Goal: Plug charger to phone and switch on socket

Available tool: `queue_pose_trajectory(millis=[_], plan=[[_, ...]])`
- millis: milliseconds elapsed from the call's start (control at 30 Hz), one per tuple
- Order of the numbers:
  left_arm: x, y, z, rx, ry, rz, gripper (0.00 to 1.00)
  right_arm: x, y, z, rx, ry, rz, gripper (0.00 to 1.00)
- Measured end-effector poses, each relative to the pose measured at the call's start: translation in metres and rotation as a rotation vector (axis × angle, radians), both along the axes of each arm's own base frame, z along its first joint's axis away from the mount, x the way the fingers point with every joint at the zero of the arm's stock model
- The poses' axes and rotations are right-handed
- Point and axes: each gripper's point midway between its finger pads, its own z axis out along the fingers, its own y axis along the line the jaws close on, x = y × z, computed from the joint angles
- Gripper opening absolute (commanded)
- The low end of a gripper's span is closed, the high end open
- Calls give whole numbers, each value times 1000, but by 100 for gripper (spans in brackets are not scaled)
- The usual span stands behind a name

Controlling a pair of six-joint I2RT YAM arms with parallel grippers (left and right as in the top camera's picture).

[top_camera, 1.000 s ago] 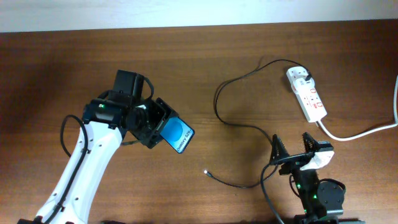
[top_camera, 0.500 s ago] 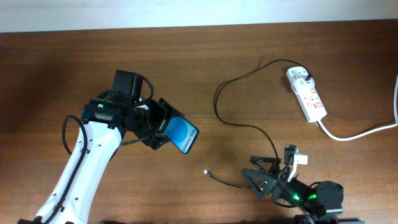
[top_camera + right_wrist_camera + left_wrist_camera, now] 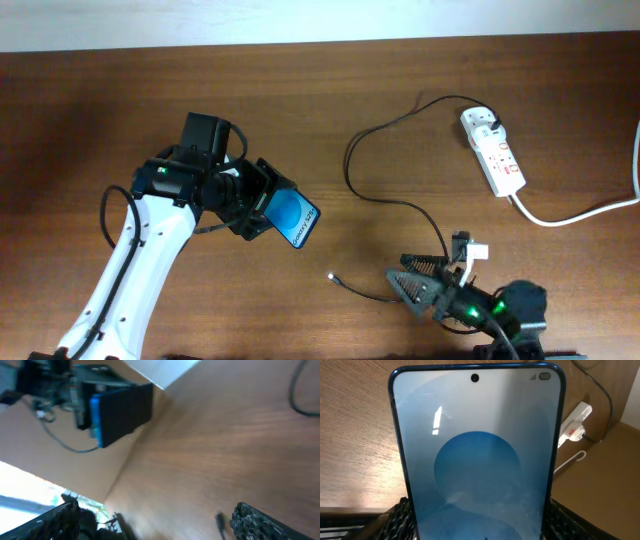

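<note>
Overhead: the white elongated power strip with small red switches [image 3: 492,150] lies flat on the brown wooden table [image 3: 100,100]. A thick white cord [image 3: 580,213] leaves its near end. A black plug [image 3: 497,125] sits at the strip's far end. From the plug the long thin black cable [image 3: 350,165] loops out to the left of the power strip. It ends in a small metal-tipped connector [image 3: 332,277] on the wood, well left of the strip and nearer the front edge.

The slim black-framed phone with bright blue screen and lighter circle [image 3: 292,217] is well left of the power strip. It is off the table and tilted, clamped at its lower end by the left gripper [image 3: 258,208]. In the left wrist view the fingers [image 3: 402,520] press both long edges of the phone [image 3: 477,455], with the power strip [image 3: 575,427] behind it to the right.

The right gripper [image 3: 405,280] is left of the power strip and nearer the front edge. It points toward the connector, jaws spread wide and holding nothing. The cable passes beneath it. The right wrist view is blurred; the phone [image 3: 122,410] shows a broad dark face.
</note>
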Motion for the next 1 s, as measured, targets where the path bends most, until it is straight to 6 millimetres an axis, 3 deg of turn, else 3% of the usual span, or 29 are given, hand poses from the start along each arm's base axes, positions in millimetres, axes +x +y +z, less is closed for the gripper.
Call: queue_pose_trajectory(millis=[100,200,333,533,667,733,833,933,1000], plan=[[0,-1,1,-5,-1,-2,30,11,-4,-21,-50,64,-31,98],[-1,-2,1,-11,-1,-7,26,22,-2,-15,-52,17,-11,98],[-1,-2,1,-12,0,-7,22,16,6,-20,-6,103,57,98],[-1,-3,2,-19,1,-10,22,34,8,43,20,38,80,98],[-1,-3,2,-20,0,-10,22,59,-7,-4,-162,220,-20,98],[-1,-4,3,-24,1,-12,18,67,-13,-17,-212,242,-48,98],[-4,-9,6,-60,10,-25,19,67,-21,-40,-267,333,-78,98],[-5,-10,7,-71,12,-29,20,46,1,-27,-153,351,79,98],[-5,-10,7,-72,12,-29,22,45,7,-15,-118,307,126,98]])
